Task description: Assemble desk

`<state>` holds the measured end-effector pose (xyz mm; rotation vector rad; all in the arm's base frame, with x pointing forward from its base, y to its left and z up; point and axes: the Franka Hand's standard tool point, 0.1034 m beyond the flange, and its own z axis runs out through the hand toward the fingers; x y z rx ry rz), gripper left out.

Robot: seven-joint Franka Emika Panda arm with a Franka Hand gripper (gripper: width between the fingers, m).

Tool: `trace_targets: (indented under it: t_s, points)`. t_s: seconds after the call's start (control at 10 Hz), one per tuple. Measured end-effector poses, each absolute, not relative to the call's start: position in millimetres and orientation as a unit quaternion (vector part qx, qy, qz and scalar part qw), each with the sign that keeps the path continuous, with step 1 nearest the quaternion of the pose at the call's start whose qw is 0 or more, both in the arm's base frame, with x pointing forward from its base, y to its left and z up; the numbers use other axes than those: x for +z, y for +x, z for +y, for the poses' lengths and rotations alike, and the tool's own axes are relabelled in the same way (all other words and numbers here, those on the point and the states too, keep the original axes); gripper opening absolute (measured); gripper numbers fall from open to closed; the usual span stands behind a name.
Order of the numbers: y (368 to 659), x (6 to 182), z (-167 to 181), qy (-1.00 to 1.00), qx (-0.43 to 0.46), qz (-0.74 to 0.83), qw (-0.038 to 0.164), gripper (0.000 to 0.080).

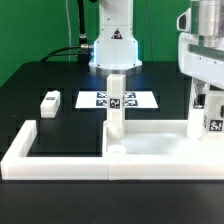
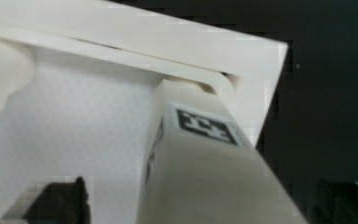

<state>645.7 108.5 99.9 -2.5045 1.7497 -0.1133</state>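
Observation:
The white desk tabletop (image 1: 160,143) lies flat at the exterior view's right, inside the border frame's corner. One white leg (image 1: 116,106) stands upright on its far left corner. My gripper (image 1: 207,100) hangs over the tabletop's right end around a second tagged leg (image 1: 211,120) that stands upright there. In the wrist view this leg (image 2: 220,165) runs from between my fingers to the tabletop's corner (image 2: 87,120). The dark left finger (image 2: 55,203) stands apart from the leg, with a strip of tabletop showing between them. A third leg (image 1: 50,100) lies loose on the table at the left.
The long white U-shaped border frame (image 1: 55,160) runs along the front and up the left side. The marker board (image 1: 115,99) lies flat behind the tabletop. The robot's base (image 1: 113,45) stands at the back centre. The table is black.

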Motion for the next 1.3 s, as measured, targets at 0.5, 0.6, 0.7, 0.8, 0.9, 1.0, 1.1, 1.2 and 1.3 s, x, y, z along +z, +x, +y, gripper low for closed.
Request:
trace_targets:
  t_s: [0.5,0.6,0.7,0.8,0.9,1.0,1.1,1.2,1.3]
  points:
    - [657.9,108.9,102.6,-0.936,-0.061,0.346,0.034,0.0649]
    - [661.3,108.2,104.3,-0.958,-0.072,0.274,0.035,0.0649]
    - [658.7,107.0,112.6,-0.965,-0.072,0.249,0.033,0.0649]
    - [654.0,107.2,118.9,-0.978,-0.077,0.191,0.015,0.0649]
    - [655.1,107.0,112.8,-0.979,-0.077,0.186,0.014,0.0649]
    - [655.0,106.9,113.4,-0.977,-0.077,0.199,0.016,0.0620]
    - [654.9,106.8,113.4,-0.975,-0.077,0.207,0.016,0.0620]
    - [655.1,106.6,109.8,-0.974,-0.077,0.212,0.015,0.0443]
    - [655.6,106.7,106.2,-0.969,-0.077,0.236,0.015,0.0320]
